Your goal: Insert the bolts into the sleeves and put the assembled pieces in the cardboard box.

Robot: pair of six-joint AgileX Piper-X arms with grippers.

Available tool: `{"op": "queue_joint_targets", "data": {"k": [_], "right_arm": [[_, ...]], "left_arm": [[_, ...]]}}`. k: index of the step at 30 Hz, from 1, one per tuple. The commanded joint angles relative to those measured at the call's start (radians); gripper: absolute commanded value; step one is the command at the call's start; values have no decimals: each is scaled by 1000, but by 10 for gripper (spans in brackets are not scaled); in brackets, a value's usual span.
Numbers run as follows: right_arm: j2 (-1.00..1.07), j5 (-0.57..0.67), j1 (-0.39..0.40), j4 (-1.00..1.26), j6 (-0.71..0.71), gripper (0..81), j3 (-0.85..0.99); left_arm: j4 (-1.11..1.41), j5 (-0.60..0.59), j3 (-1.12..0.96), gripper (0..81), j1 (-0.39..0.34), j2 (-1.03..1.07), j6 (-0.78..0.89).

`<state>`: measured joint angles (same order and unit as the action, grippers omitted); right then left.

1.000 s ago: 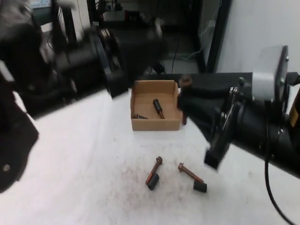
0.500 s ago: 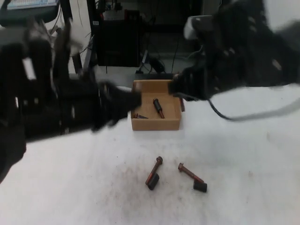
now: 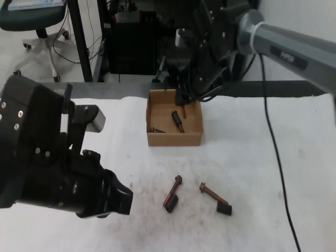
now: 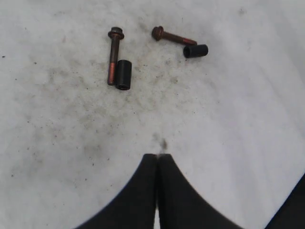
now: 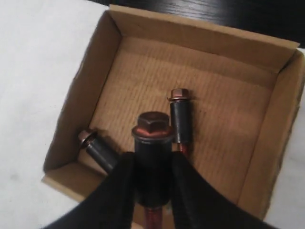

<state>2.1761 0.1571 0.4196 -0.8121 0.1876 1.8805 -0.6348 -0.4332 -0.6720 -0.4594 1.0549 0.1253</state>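
My right gripper (image 5: pixel 152 161) is shut on an assembled bolt and sleeve (image 5: pixel 152 143), held over the cardboard box (image 5: pixel 200 37). Two assembled pieces lie in the box, one upright in the picture (image 5: pixel 181 119) and one in a corner (image 5: pixel 100 150). In the high view the right gripper (image 3: pixel 185 96) hangs over the box's (image 3: pixel 174 138) far edge. On the white table lie two loose bolts (image 4: pixel 113 55) (image 4: pixel 172 36), each beside a black sleeve (image 4: pixel 123 74) (image 4: pixel 196 50). My left gripper (image 4: pixel 157 156) is shut and holds nothing, a short way from them.
The left arm (image 3: pixel 52 163) bulks over the table's front left. The loose bolts (image 3: pixel 173 190) (image 3: pixel 212 193) and sleeves (image 3: pixel 171 203) (image 3: pixel 224 209) lie in front of the box. Rusty specks mark the cloth around them. A dark rack and an office chair (image 3: pixel 37 21) stand behind the table.
The right arm swung from the right side to above the box's far edge. The left arm came from the back left down to the front left of the table.
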Motion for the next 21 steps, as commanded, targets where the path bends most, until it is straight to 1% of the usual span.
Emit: {"op": "queue_joint_targets", "data": {"k": [1, 5, 6, 8, 12, 13, 14, 16, 18, 20, 21], "right_arm": [[59, -2, -3, -30, 7, 8, 75], [84, 2, -3, -28, -8, 0, 101], [85, 16, -3, -20, -18, 21, 103], [85, 34, -3, -3, -43, 97, 102], [85, 35, -3, 40, -46, 351, 102], [85, 24, -3, 51, -46, 397, 102], [85, 1, -3, 61, -46, 416, 102], [85, -42, -3, 56, -46, 398, 109], [85, -54, -3, 34, -54, 335, 122], [80, -54, -3, -21, -54, 207, 143], [73, -54, -3, -65, -48, 104, 155]], "left_arm": [[-12, 13, -6, 3, 3, -5, -13], [-12, 13, -6, 3, 3, -5, -13], [-12, 13, -6, 3, 3, -5, -13], [-12, 9, -6, 3, 3, -5, -13], [-12, 5, -6, 3, 3, -5, -13], [-12, 5, -6, 3, 3, -5, -13], [-12, 5, -6, 3, 3, -5, -13], [-12, 5, -6, 3, 3, -5, -13], [-12, -7, -6, 3, 3, -5, -13], [-12, -27, -6, 3, 3, -5, -13], [-12, -34, -6, 3, 3, -5, -13]]}}
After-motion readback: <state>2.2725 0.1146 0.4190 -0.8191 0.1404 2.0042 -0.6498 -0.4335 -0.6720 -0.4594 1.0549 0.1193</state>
